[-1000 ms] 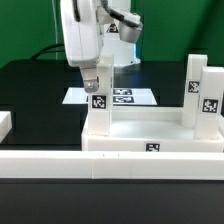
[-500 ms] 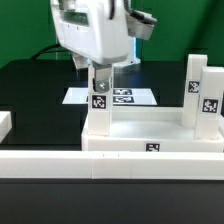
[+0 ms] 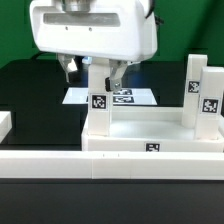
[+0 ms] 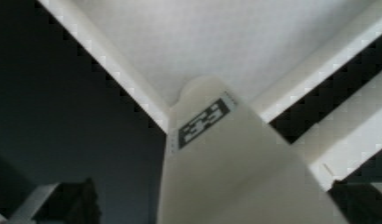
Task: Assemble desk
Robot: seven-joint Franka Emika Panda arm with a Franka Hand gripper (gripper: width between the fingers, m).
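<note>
The robot's white hand (image 3: 92, 72) fills the upper part of the exterior view, hanging just above a short white plastic leg (image 3: 98, 95) with a black-and-white square tag. That leg stands upright at the corner of the wide white rimmed tray-like top (image 3: 150, 135) nearer the exterior view's left. The hand's fingers (image 3: 113, 76) are spread apart, clear of the leg, gripping nothing. In the wrist view the same tagged leg (image 4: 214, 150) rises close to the lens between the dark fingertips (image 4: 55, 200), which sit either side of it without touching.

Two more white tagged legs (image 3: 203, 92) stand upright at the top's corner toward the exterior view's right. The top rests on the black desk (image 3: 30, 90), just behind a long low white rail (image 3: 60, 165). The flat white marker board (image 3: 125, 97) lies on the desk beyond the top.
</note>
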